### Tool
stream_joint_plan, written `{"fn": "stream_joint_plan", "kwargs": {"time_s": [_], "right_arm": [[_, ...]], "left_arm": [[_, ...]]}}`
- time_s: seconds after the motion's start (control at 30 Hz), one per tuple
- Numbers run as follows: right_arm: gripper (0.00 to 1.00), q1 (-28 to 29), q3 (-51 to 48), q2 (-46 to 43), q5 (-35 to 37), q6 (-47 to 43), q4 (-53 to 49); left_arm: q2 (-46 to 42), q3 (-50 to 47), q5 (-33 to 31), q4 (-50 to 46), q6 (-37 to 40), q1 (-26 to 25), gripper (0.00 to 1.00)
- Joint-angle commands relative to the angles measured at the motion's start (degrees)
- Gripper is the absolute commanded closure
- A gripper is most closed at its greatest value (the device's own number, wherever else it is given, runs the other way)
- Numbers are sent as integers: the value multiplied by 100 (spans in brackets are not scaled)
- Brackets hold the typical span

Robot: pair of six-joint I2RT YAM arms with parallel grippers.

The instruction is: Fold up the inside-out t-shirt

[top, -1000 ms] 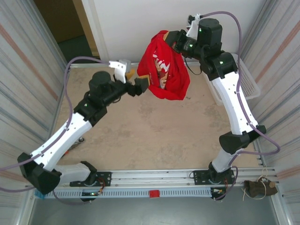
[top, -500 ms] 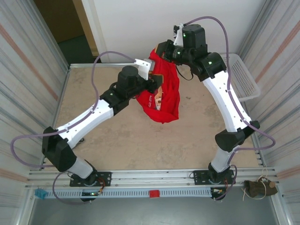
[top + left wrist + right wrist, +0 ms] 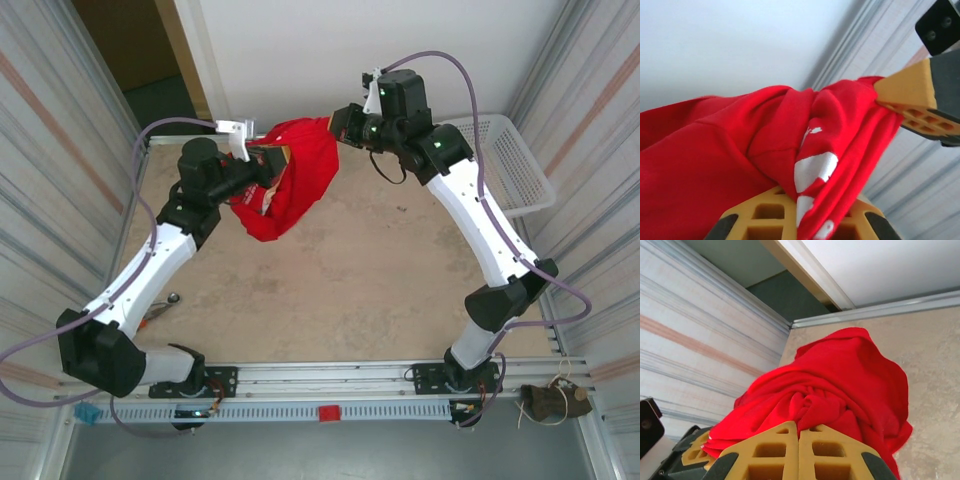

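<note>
The bright red inside-out t-shirt (image 3: pixel 292 180) hangs bunched above the back left of the table, slung between both grippers. My left gripper (image 3: pixel 268 162) is shut on its left side, with cloth bearing white print (image 3: pixel 812 172) pinched between the yellow fingers (image 3: pixel 755 217). My right gripper (image 3: pixel 337 120) is shut on a gathered knot of the shirt (image 3: pixel 840 375) at its upper right; its yellow fingers (image 3: pixel 830 452) meet around the fabric. The right gripper's fingertip (image 3: pixel 907 90) shows at the shirt's far end in the left wrist view.
A white mesh basket (image 3: pixel 520 165) stands against the right wall at the back. A small metal tool (image 3: pixel 165 303) lies near the table's left edge. Ribbed walls close in both sides, with a white wall behind.
The left gripper closed on the shirt and pulled back to the left. The right gripper swung left too, so the shirt now hangs over the back left corner.
</note>
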Motion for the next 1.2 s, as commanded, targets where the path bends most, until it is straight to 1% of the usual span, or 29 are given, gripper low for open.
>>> {"fn": "stream_joint_plan", "kwargs": {"time_s": [0.0,0.03,0.13,0.23,0.3,0.33,0.43,0.53,0.63,0.77,0.87,0.93,0.97,1.03,1.1,1.13,1.17], "right_arm": [[100,-260,9,-445,408,-149,361],[100,-290,9,-443,277,-174,434],[100,-377,58,-433,-139,-271,575],[100,-486,117,-424,-588,-406,667],[100,-586,207,-413,-906,-547,646],[100,-641,228,-430,-1053,-600,650],[100,-782,211,-540,-1468,-730,786],[100,-872,219,-617,-1555,-724,777],[100,-886,188,-662,-1438,-705,670],[100,-870,-177,-781,-1428,-546,873],[100,-829,-433,-844,-1451,-422,1056],[100,-806,-531,-866,-1461,-376,1131],[100,-799,-570,-873,-1463,-363,1158],[100,-802,-606,-897,-1455,-352,1178],[100,-806,-633,-923,-1455,-354,1202],[100,-806,-629,-924,-1470,-354,1202],[100,-807,-637,-921,-1485,-345,1213]], "left_arm": [[-149,264,549,247,-243,316,61],[-202,182,420,232,-226,337,53],[-332,-37,165,178,-201,387,46],[-366,-197,-46,61,-208,387,44],[-336,-313,-144,63,-236,363,40],[-307,-381,-242,82,-258,338,37],[-92,-493,-360,314,-358,201,35],[217,-351,-378,414,-285,-99,32],[402,-161,-478,589,-102,-505,31],[408,95,-909,627,293,-1097,30],[416,279,-1163,504,445,-1250,29],[421,335,-1290,410,507,-1226,34],[417,349,-1327,328,548,-1189,39],[384,294,-1305,265,560,-1063,52],[308,151,-1371,281,485,-890,78],[282,91,-1401,290,436,-805,89],[263,27,-1460,268,399,-700,97]]}}
